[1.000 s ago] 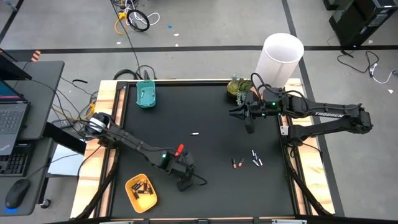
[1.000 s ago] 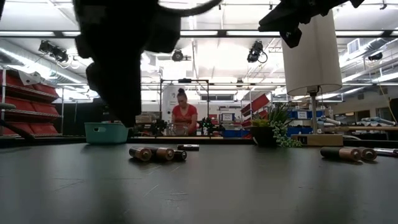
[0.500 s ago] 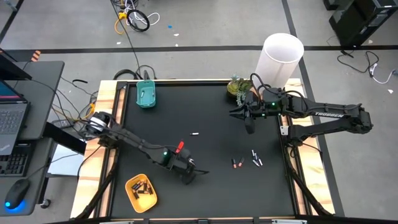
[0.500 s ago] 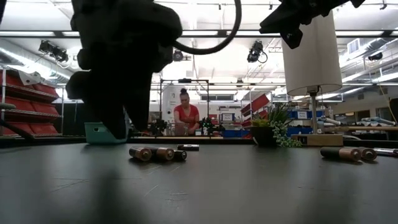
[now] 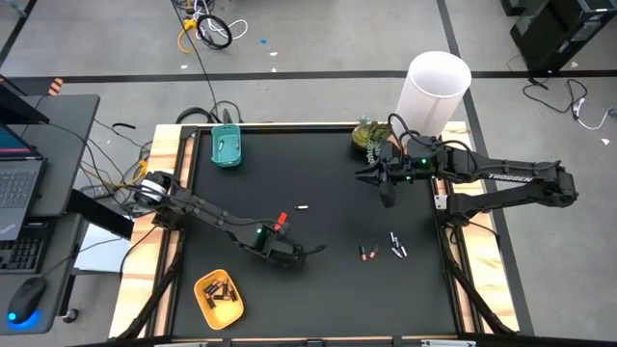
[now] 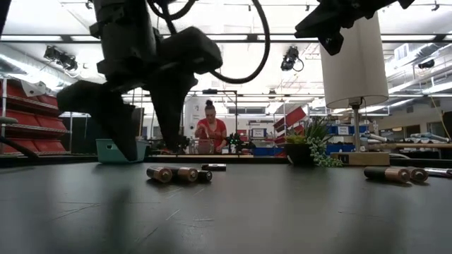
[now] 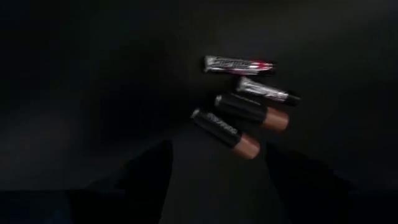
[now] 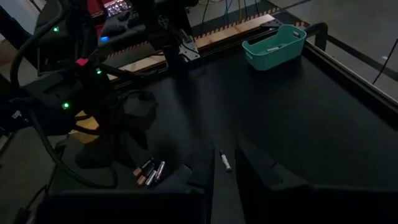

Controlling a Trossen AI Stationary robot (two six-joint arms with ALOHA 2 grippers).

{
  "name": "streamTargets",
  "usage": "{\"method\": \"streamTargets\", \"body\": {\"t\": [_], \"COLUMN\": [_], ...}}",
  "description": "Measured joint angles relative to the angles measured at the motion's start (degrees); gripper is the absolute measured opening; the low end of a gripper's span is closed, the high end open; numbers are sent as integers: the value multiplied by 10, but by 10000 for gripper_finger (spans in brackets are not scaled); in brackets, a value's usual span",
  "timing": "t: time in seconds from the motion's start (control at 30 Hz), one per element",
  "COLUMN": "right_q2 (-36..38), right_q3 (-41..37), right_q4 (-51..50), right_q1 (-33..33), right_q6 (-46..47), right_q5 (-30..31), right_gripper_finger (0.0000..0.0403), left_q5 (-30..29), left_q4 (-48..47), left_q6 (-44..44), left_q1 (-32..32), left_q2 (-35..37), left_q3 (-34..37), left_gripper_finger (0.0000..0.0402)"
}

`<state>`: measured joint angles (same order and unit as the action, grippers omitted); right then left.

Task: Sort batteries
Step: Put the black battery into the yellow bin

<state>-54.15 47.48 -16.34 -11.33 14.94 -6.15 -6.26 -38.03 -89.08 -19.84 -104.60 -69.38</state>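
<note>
4 slim batteries lie clustered, 2 dark, apparently copper-tipped.

A black table top framed in pale wood is seen. At its 11 o'clock corner a teal rectangular tray is set; at 7 o'clock a yellow oval tray is placed. A lone pale battery lies near the centre. A cluster of batteries, dark and silvery, is spread toward 4 o'clock. A small potted plant stands at 1 o'clock.
</note>
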Motion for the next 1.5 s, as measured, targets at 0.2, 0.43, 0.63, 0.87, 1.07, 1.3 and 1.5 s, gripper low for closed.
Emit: {"method": "streamTargets", "body": {"t": [0.2, 0.43, 0.63, 0.87, 1.07, 1.3, 1.5], "right_q2": [0, 0, 0, 0, 0, 0, 0], "right_q3": [0, 0, 0, 0, 0, 0, 0], "right_q4": [0, 0, -1, -1, -1, -1, -1], "right_q1": [0, 0, 0, 0, 0, 0, 0], "right_q6": [-1, -5, -4, -5, -5, -5, -2], "right_q5": [0, 0, 0, 0, 0, 0, 0], "right_gripper_finger": [52, 52, 52, 52, 52, 52, 52], "left_q5": [-6, 14, 35, 53, 54, 61, 84], "left_q4": [-6, 6, -1, -44, -89, -65, -37], "left_q6": [-29, -31, -42, -34, 25, 68, 96], "left_q1": [7, 19, 18, 18, 18, 19, 24], "left_q2": [0, -21, -27, -27, -27, -22, -21], "left_q3": [0, 0, 0, 0, 1, 35, 54], "left_gripper_finger": [273, 273, 273, 251, 190, 93, 53]}}
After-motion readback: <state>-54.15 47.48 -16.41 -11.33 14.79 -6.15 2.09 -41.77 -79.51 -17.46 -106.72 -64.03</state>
